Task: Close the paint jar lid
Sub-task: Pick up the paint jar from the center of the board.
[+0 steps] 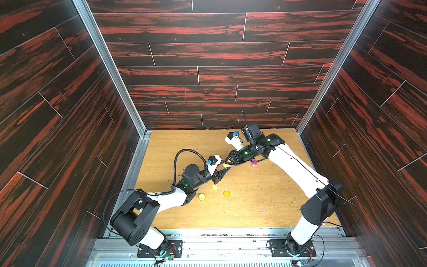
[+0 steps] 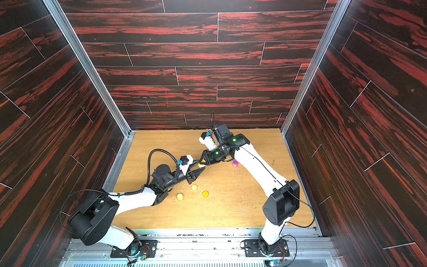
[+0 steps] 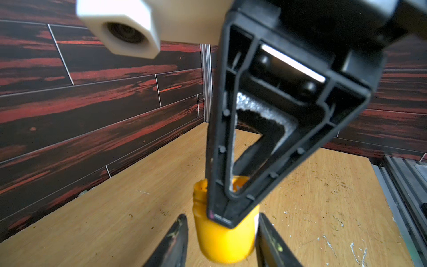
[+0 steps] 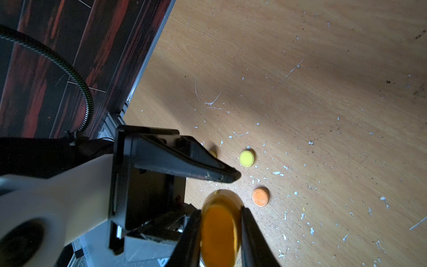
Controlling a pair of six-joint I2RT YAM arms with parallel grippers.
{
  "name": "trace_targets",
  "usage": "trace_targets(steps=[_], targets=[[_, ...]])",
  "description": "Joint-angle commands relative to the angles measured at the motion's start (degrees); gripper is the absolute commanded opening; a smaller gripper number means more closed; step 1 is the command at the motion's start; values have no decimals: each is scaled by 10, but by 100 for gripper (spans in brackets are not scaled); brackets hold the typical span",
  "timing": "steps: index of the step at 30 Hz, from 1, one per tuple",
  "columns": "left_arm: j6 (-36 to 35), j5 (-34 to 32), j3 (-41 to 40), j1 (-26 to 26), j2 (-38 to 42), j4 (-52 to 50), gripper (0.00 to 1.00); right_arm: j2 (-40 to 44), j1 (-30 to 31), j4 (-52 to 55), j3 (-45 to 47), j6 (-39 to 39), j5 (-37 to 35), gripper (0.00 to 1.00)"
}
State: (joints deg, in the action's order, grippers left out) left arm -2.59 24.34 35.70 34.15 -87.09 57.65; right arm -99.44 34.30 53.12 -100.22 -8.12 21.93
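An open paint jar (image 4: 219, 231) full of yellow-orange paint hangs lidless above the table, small in both top views (image 1: 226, 165) (image 2: 201, 165). My right gripper (image 4: 219, 233) is shut on it near its mouth, reaching in from the right (image 1: 227, 162). My left gripper (image 3: 222, 216) comes from below left (image 1: 227, 170), with its jaws either side of the jar's lower body (image 3: 221, 242). One finger (image 3: 178, 233) stands clear of the jar, the other lies close against it. A yellow lid (image 4: 247, 158) and an orange lid (image 4: 260, 197) lie loose on the table.
In a top view the two lids (image 1: 215, 187) (image 1: 226, 193) lie near a small yellow round thing (image 1: 202, 196) in front of the left arm. A pink jar (image 1: 254, 164) stands under the right arm. The wooden table (image 1: 254, 208) is flecked with dried paint and walled on three sides.
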Motion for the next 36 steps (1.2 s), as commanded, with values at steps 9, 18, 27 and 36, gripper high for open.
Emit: trace_targets(steps=[9, 18, 27, 36], targets=[[-11, 8, 10, 1, 17, -20, 43, 5, 4, 19, 7, -1, 19, 26], [-8, 15, 9, 2, 35, -32, 35, -1, 4, 23, 5, 1, 21, 32], [4, 16, -1, 1, 56, -30, 32, 18, 4, 20, -13, -1, 3, 56], [53, -5, -31, -22, 71, 28, 32, 110, -2, 8, 33, 3, -62, 64]])
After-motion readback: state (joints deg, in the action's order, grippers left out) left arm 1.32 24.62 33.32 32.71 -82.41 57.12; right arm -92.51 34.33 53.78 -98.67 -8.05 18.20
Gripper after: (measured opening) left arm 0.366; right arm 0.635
